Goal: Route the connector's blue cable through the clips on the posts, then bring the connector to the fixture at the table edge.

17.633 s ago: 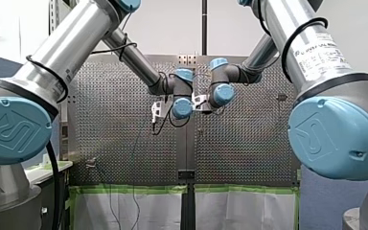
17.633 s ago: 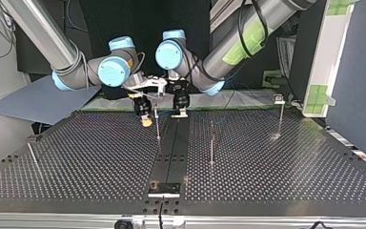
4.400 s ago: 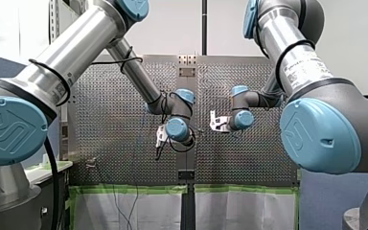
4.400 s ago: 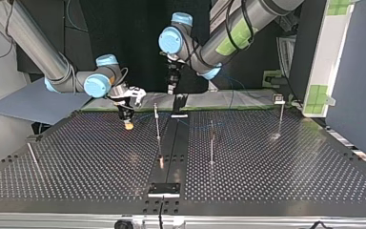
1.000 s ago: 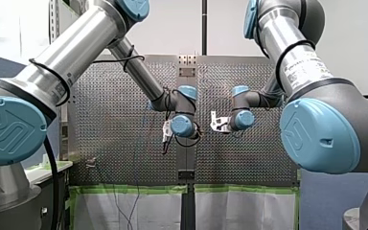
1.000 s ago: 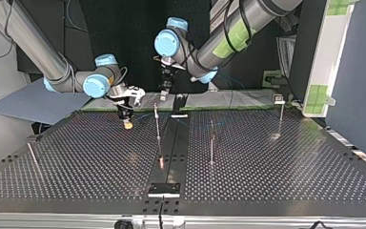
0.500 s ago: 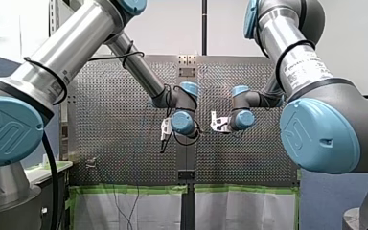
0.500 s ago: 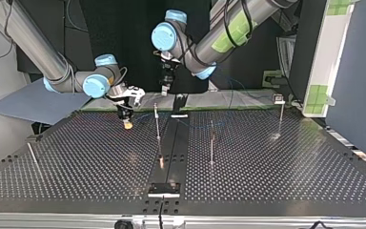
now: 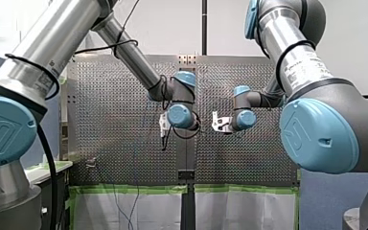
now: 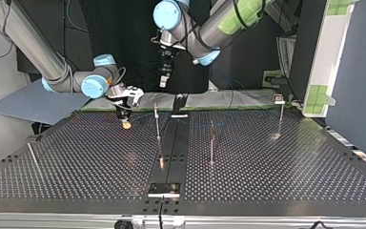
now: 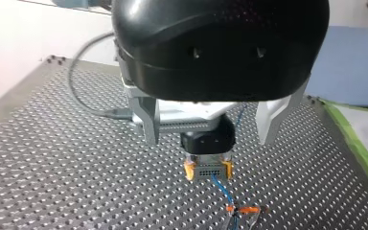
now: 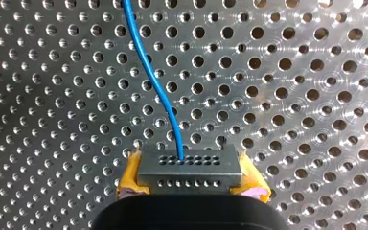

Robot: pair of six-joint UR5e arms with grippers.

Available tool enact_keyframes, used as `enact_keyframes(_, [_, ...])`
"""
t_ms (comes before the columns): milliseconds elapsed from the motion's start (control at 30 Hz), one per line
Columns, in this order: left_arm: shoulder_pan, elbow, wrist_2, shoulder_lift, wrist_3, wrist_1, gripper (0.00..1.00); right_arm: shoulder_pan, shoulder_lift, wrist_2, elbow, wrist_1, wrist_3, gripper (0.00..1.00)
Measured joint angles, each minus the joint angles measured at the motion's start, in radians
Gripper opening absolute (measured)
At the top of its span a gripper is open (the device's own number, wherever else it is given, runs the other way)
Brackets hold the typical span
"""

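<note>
Yellow-padded right tool (image 10: 126, 124) low over table (image 10: 267, 162), clamping connector (image 12: 188, 170); left tool (image 10: 162, 82) high, pointing down, spread open.

Front cam sits behind the arms (image 9: 129, 57) at about their height, looking out at the holed table (image 9: 105, 134). Top cam stares back from across it, up high. Both wrist cams catch the connector (image 12: 189, 167), the right one from super close.

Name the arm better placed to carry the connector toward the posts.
Right. My right gripper is shut on the connector, blue cable trailing ahead; my left gripper hangs above, fingers open and empty.
</note>
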Motion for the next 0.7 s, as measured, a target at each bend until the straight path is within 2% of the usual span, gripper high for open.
enact_keyframes(333, [-0.003, -0.088, -0.024, 0.088, -0.035, -0.063, 0.99, -0.007, 0.0, 0.0, 0.0, 0.017, 0.0, 0.02])
enact_keyframes(700, [-0.023, -0.179, -0.011, 0.179, -0.039, -0.054, 0.99, -0.011, 0.0, 0.0, 0.0, 0.025, -0.001, 0.02])
